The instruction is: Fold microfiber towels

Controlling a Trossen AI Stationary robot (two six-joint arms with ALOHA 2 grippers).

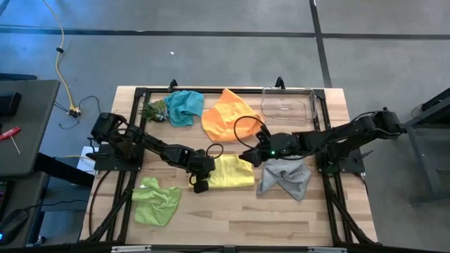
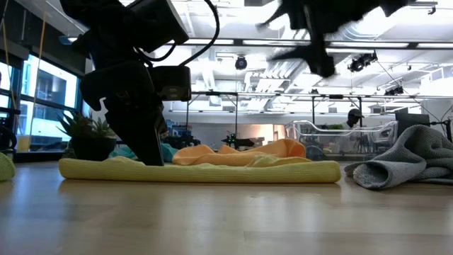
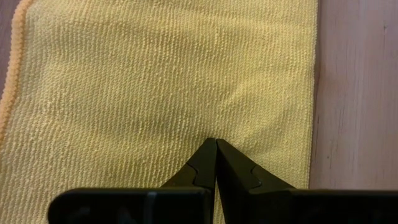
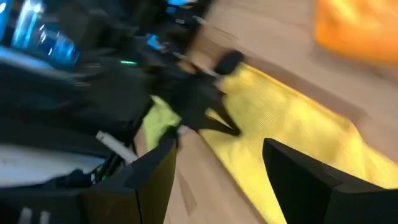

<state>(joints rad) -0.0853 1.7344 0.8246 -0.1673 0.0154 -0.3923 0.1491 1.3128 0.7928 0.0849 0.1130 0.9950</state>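
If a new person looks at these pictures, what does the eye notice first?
The bright yellow towel lies folded flat at the table's middle, with the shut left gripper pressing on it. The open right gripper hovers over its far edge; the orange towel lies crumpled behind.

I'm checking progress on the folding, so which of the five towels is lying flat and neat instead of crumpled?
The yellow towel in the middle of the table. It lies flat as a tidy rectangle under the shut left gripper; the teal, orange, grey and lime ones are bunched up.

Five towels [image 1: 231, 172], one bin [image 1: 287, 105]
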